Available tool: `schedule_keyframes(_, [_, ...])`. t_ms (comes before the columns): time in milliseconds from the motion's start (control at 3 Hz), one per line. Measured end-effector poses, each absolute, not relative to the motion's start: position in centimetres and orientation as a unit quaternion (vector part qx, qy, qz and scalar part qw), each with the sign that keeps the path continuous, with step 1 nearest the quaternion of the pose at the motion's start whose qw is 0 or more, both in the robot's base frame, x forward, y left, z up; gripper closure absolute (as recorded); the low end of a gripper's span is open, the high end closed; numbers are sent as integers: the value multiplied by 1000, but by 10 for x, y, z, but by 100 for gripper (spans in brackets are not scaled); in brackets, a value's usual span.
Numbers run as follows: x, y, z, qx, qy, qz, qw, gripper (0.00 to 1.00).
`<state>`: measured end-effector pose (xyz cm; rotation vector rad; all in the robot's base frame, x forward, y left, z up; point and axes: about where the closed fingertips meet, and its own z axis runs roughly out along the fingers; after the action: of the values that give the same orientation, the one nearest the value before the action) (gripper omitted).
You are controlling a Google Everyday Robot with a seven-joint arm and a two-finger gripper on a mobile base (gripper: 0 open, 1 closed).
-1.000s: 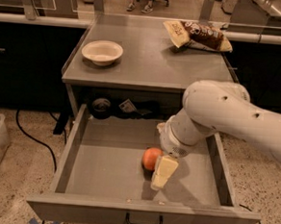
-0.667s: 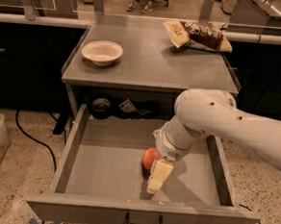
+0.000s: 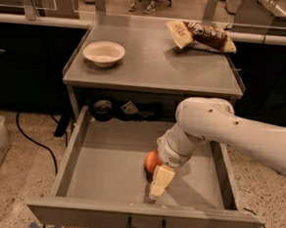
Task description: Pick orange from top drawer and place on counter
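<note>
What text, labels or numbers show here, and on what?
No text can be read.
Brown and yellow crinkled snack bag on the grey metal counter: print too blurred to read.
Small pale packet on the shelf under the counter: also blurred.
The gripper, down in the grey metal top drawer beside the small round orange: no lettering shows.

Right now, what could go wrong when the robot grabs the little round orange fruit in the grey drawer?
The small round orange lies just beside the white gripper, low in the wide grey metal drawer; a nudge could roll it away across the flat floor. Lifting it out, the bulky arm might bump the front edge of the grey metal counter above.
</note>
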<state>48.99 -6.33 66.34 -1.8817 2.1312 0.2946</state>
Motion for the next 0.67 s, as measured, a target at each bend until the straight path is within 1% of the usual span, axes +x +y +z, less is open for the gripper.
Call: schedule_keyframes(667, [539,-37,671,-664,722,93,171,0])
